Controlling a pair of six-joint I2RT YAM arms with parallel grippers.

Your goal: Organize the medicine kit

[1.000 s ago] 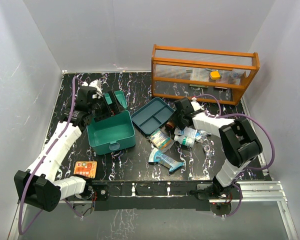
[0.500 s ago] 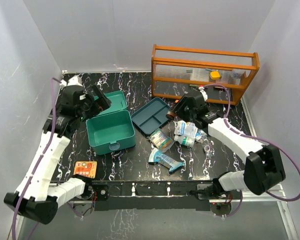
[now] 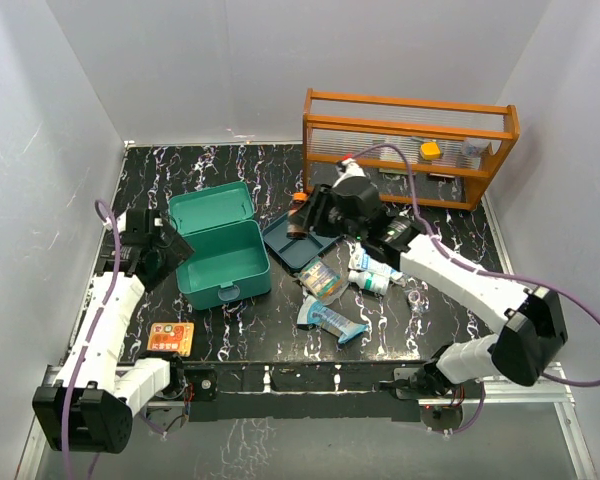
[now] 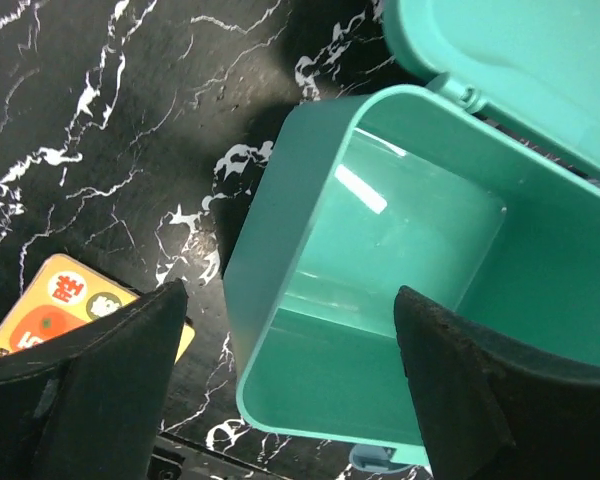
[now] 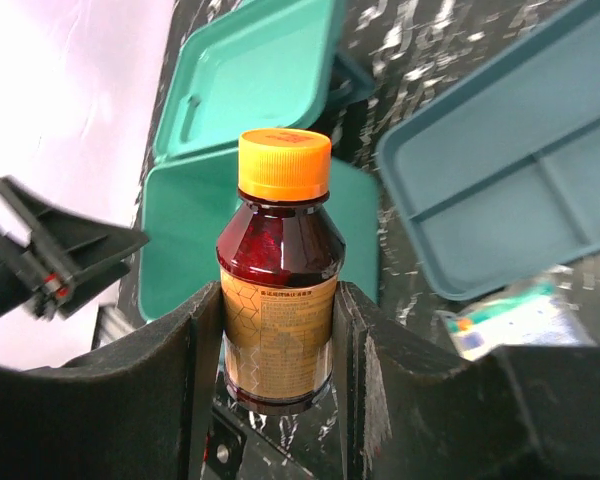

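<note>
The teal medicine kit stands open and empty at centre-left, its lid laid back. Its darker divided insert tray lies on the table to the right of the box. My right gripper is shut on an amber bottle with an orange cap and holds it above the tray's left end. In the right wrist view the bottle stands upright between my fingers, with the box and tray behind. My left gripper is open and empty just left of the box.
An orange slatted rack stands at the back right. Loose medicine packets and a blue pack lie right of the box. An orange card lies near the front left edge and shows in the left wrist view.
My left gripper has drawn back to the left. My right gripper has carried the bottle leftward from the packet pile to the tray's left end.
</note>
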